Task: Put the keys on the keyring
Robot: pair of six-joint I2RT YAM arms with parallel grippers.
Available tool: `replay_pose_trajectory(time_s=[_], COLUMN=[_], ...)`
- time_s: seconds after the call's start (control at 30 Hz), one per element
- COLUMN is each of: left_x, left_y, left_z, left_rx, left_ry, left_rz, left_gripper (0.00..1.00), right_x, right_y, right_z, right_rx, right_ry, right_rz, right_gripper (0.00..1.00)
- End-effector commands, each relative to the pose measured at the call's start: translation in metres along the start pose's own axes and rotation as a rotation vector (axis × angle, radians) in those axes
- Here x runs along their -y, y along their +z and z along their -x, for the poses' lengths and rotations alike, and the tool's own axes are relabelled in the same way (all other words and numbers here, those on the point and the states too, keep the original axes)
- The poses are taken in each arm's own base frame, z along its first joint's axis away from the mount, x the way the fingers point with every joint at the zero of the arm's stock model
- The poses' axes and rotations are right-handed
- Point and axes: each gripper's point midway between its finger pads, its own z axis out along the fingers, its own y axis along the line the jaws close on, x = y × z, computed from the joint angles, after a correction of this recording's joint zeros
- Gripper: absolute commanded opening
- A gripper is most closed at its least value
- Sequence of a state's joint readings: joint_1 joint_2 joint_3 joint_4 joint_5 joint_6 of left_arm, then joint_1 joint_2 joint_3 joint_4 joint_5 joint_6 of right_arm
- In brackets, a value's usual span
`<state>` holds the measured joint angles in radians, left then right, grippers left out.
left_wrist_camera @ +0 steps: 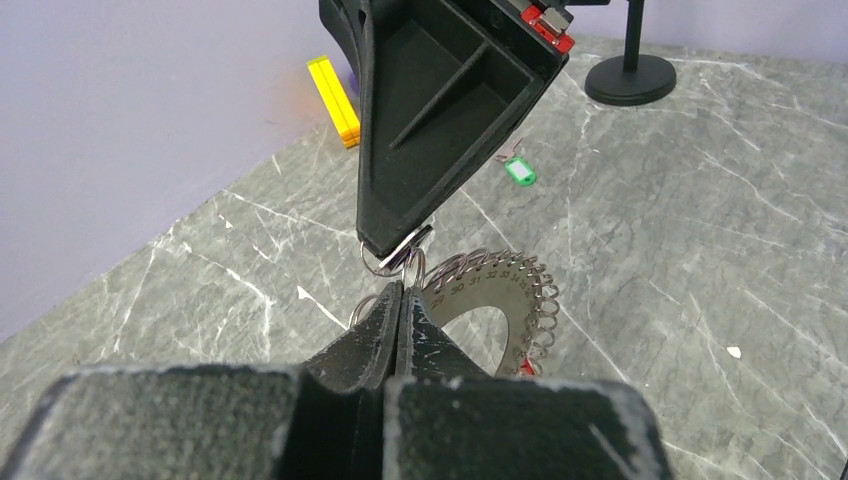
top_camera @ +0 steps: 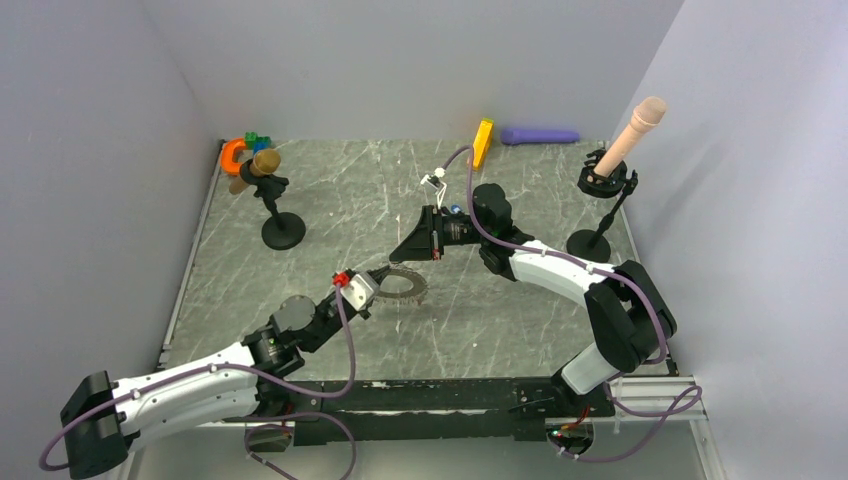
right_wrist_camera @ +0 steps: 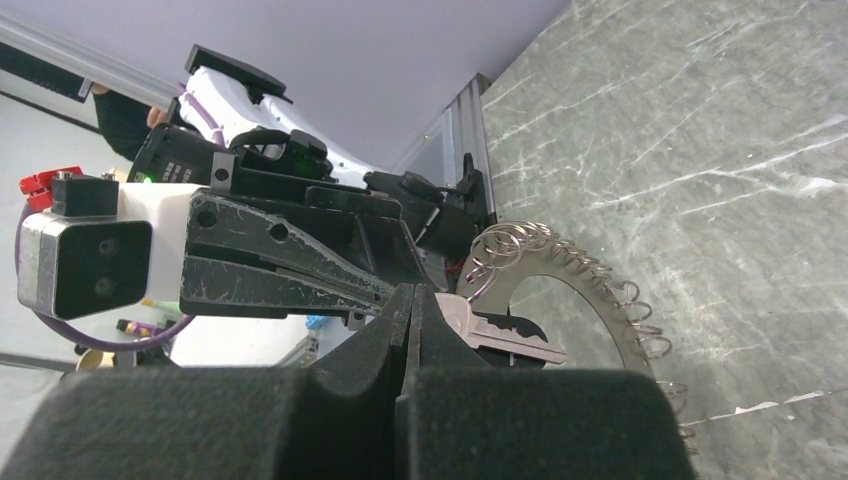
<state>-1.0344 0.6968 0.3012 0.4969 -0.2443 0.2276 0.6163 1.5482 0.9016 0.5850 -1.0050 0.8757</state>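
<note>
The left pincer [left_wrist_camera: 400,292] pinches the rim of the keyring [left_wrist_camera: 503,290]; just beside that rim, the right pincer [right_wrist_camera: 415,295] pinches a silver key [right_wrist_camera: 503,338].

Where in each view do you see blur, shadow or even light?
Top external: even light; faint shadow by the round black stand base. Left wrist: black left gripper is dark and blurred at its base, the flat grey metal ring edged with wire loops sharp. Right wrist: black right gripper likewise blurred, silver key crisp.
</note>
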Motion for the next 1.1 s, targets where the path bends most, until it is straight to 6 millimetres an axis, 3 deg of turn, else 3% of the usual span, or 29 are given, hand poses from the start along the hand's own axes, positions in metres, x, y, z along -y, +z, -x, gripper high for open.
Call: replay_pose_trajectory(time_s=[0.0,0.27,0.67,0.93,1.07], left_x=[-0.006,-0.012,-0.013,-0.010,-0.014], left_y=[0.006,0.015,0.033,0.045,0.038], left_z=[0.022,0.037,0.025,0.019,0.023], left_rx=[0.033,-0.093,-0.407,-0.485,-0.452], left_ry=[-0.008,-0.010,0.114,0.147,0.105], left_rz=[0.016,0.019,0.019,0.047,0.081], left_gripper=[0.00,0.00,0.00,0.00,0.00], right_x=[-0.014,-0.007,0.003,0.009,0.008], right_y=[-0.002,0.001,0.008,0.014,0.012], right_z=[0.009,0.008,0.007,0.009,0.012], right_rx=[0.022,0.017,0.021,0.028,0.034], right_ry=[-0.056,-0.049,0.007,0.056,0.046], right_rz=[0.042,0.002,-0.088,-0.173,-0.173], right_gripper=[0.00,0.00,0.00,0.00,0.00])
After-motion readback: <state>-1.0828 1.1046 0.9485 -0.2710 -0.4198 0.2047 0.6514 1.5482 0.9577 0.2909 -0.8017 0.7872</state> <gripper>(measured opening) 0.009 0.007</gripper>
